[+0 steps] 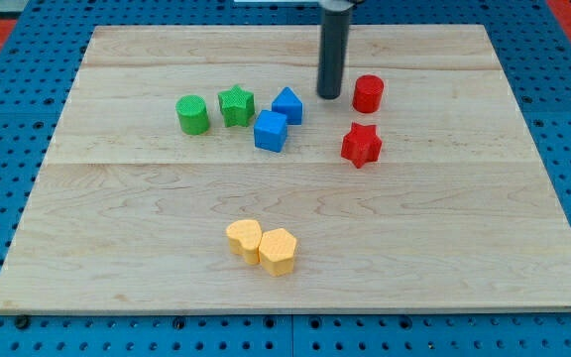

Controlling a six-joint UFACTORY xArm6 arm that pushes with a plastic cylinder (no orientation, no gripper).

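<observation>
my tip (329, 95) sits between blue triangle block (287, 104) and red cylinder (368, 93); no pincer visible.

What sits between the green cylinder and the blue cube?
In the camera view, the green star sits between the green cylinder and the blue cube, slightly toward the view's top.

No readable text, labels, brands, numbers or signs anywhere in view: blocks, board and rod all unmarked.
</observation>
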